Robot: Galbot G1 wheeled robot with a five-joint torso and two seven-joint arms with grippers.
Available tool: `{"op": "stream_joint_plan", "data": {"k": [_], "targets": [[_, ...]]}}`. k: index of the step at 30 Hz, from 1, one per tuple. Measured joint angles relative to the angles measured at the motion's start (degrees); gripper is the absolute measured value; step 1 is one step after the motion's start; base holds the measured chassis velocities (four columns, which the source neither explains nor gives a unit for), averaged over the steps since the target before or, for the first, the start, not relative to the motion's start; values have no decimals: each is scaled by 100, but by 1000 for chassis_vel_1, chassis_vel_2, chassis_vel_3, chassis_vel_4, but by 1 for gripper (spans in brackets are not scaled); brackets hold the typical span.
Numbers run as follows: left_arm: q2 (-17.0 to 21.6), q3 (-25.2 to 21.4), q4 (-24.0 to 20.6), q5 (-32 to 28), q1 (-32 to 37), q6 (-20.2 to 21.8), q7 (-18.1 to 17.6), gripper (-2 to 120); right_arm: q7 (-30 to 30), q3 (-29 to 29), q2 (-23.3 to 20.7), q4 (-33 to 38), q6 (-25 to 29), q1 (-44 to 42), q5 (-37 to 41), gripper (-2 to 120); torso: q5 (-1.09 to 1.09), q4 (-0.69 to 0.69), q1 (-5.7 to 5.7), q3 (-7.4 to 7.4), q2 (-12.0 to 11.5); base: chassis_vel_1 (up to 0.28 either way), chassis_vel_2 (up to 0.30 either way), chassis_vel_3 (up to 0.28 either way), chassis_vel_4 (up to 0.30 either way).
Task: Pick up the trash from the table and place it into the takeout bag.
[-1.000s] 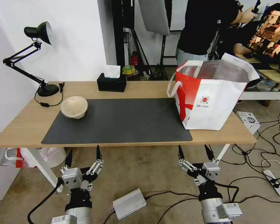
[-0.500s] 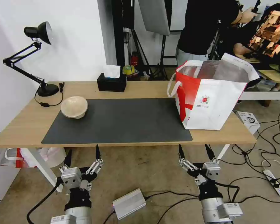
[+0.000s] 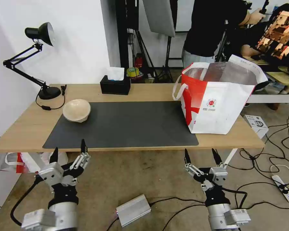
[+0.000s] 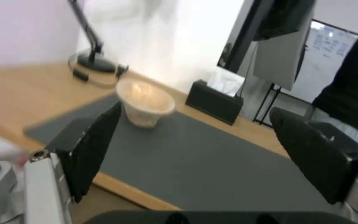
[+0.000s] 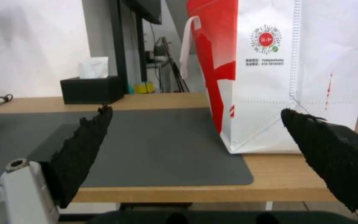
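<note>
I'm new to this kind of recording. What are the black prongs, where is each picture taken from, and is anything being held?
The prongs are the robot's two pincers. The head camera looks down on both: the left pincer and right pincer, both open and empty, below the table edge. Each wrist camera looks out between its own prongs. On the table sit a beige pulp bowl on the grey mat, the takeout bag, a tissue box and a desk lamp.
</note>
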Motion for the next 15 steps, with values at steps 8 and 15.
{"op": "stream_joint_plan", "data": {"k": [8, 15], "targets": [[69, -208, -81, -1491, -360, 520, -414, 95, -1, 0, 0, 0, 0, 0, 2, 100, 1, 0, 0, 0, 0, 0, 0, 0, 0], [221, -510, -83, -3142, -782, 961, -903, 96, -2, 0, 0, 0, 0, 0, 3, 100, 0, 0, 0, 0, 0, 0, 0, 0, 0]]}}
